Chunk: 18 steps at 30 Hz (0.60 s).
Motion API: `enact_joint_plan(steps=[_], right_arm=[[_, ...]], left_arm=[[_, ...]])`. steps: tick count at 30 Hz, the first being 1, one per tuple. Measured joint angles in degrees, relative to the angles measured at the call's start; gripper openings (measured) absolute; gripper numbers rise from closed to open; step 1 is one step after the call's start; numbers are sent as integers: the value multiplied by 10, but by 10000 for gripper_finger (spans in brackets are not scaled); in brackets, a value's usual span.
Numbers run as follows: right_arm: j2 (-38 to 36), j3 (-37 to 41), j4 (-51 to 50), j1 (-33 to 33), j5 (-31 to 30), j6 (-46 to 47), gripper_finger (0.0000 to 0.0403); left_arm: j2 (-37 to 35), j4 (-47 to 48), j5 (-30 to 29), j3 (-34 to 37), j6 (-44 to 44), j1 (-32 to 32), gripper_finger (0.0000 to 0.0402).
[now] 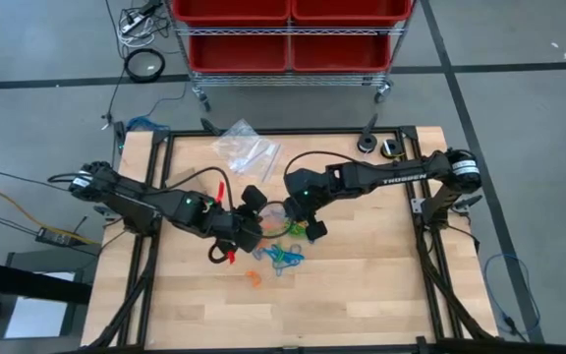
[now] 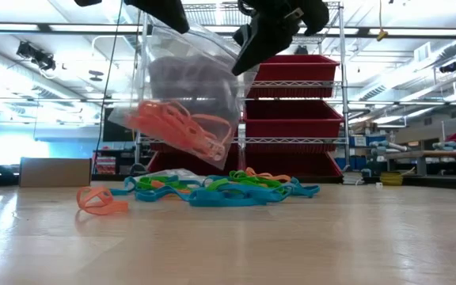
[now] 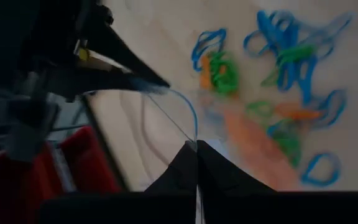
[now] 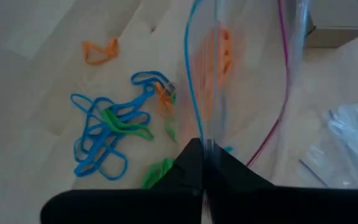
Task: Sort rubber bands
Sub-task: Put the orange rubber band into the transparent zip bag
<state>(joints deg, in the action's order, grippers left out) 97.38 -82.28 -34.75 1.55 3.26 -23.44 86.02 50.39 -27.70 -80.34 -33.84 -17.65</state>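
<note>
Both arms meet over the middle of the bench (image 1: 362,295), each pinching the top edge of one clear bag (image 2: 192,87) so that it hangs above the wood with its mouth up. The left gripper (image 3: 196,163) has its fingers closed on the bag's rim, and the right gripper (image 4: 202,163) is likewise closed on the rim, next to the blue and pink seal lines. Holding it at two points probably keeps the mouth spread and the bag steady, so that loose bands can be dropped in.

Inside the bag lies a bunch of orange bands (image 2: 182,127), sagging into the lower part, which suggests that this bag is meant for orange alone. The other rubber bands (image 2: 224,190) are heaped on the bench just under and beside the bag, towards the near edge: thin blue and green loops tangled together, with a few orange ones among them. One orange band (image 2: 100,200) lies a little apart from the heap. Another clear bag (image 1: 244,147) rests near the far edge, and whether it holds anything is hard to tell
</note>
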Motion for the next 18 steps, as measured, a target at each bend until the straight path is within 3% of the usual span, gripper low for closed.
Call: enact_joint_plan(steps=[12, 18], right_arm=[[0, -33, -67, 40, -178, -38, 0], [0, -72, -124, 50, -242, -48, 0]], left_arm=[[-2, -64, 49, 0, 76, 12, 190], [-17, -75, 43, 0, 91, 11, 228]])
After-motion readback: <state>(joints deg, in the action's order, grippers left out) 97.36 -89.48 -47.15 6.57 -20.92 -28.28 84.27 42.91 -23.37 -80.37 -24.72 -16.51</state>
